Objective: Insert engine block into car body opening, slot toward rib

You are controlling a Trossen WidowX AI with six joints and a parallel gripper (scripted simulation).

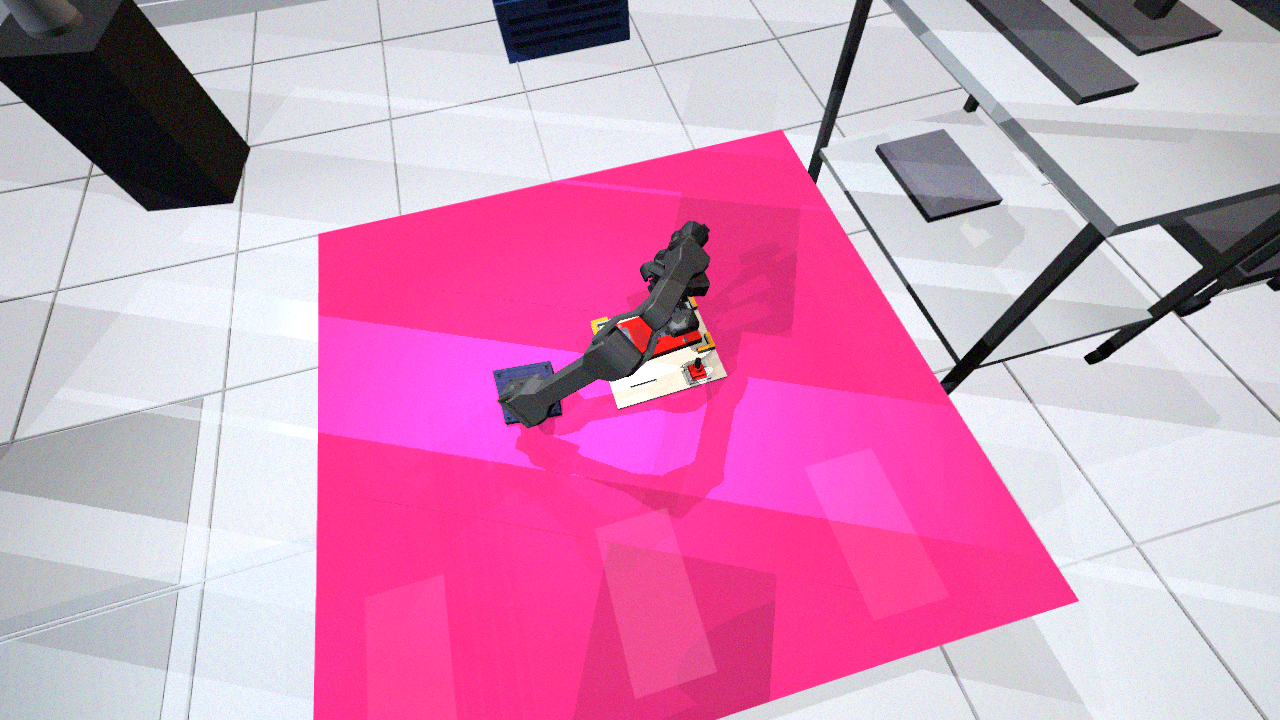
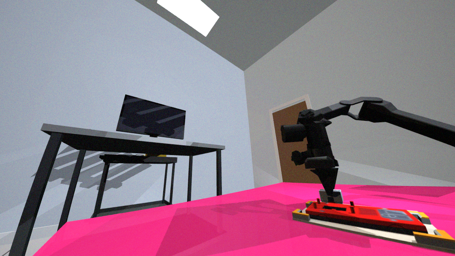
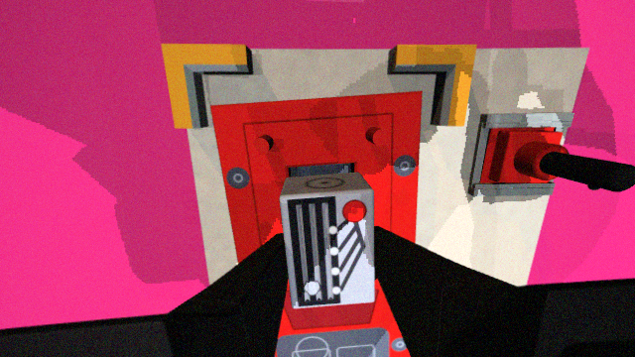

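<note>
The grey engine block [image 2: 337, 195] [image 3: 352, 278], with dark stripes and a red round mark on its face, is between the fingers of my gripper [image 2: 330, 195] [image 3: 327, 239]. The gripper is shut on it. The red car body [image 1: 671, 343] [image 2: 362, 213] [image 3: 230, 129] lies on the cream board. The block stands over the car body; its lower end is hidden. Part of the dark opening [image 3: 322, 170] shows just beyond the block in the wrist view. The slot side and the rib cannot be made out. In the top view the arm hides the block and fingertips.
The cream board [image 1: 640, 394] [image 3: 446, 233] has yellow corner brackets [image 3: 203, 52] [image 2: 434, 237] around the car body. A red part with an upright black knob [image 1: 697, 364] [image 3: 590, 171] sits beside the car body. Two small red posts [image 3: 265, 143] rise near the opening. The pink mat [image 1: 429, 519] lies underneath.
</note>
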